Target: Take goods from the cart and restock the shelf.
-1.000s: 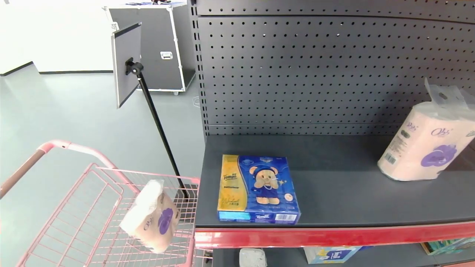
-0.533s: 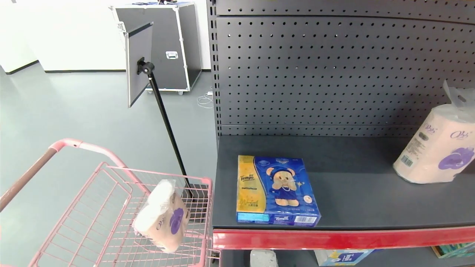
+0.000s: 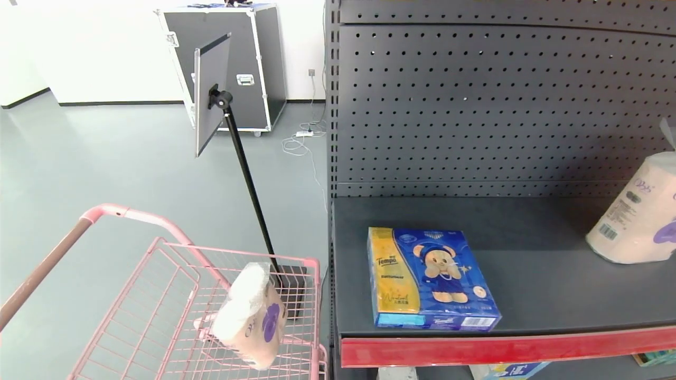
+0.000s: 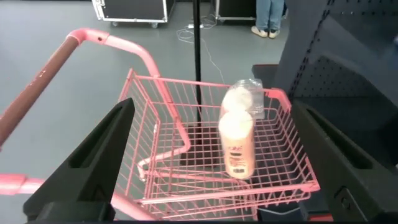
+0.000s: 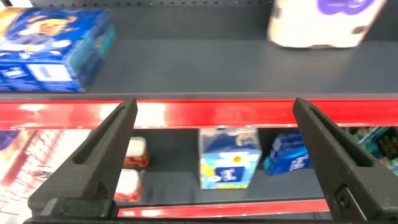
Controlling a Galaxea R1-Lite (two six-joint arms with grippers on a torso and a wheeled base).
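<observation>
A pink wire cart (image 3: 132, 295) stands left of the shelf and holds one plastic-wrapped pack of paper rolls (image 3: 248, 316) leaning against its far wall. In the left wrist view my left gripper (image 4: 212, 106) hangs open above the cart (image 4: 186, 155), with the roll pack (image 4: 239, 134) between and beyond its fingers. The dark shelf board (image 3: 528, 253) carries a blue and yellow tissue pack (image 3: 430, 279) near its front edge and a second roll pack (image 3: 641, 216) at the far right. My right gripper (image 5: 214, 102) is open, level with the shelf's red front strip (image 5: 205, 115).
A black pole stand with a tilted panel (image 3: 211, 95) rises just behind the cart, close to the shelf's left post. A large flight case (image 3: 227, 63) sits on the floor farther back. The lower shelf holds boxed goods (image 5: 229, 158). Bare board lies between the two packs.
The whole head picture has shifted to the right, so the camera has moved left towards the cart. The cart, its roll pack and the shelf goods have not moved.
</observation>
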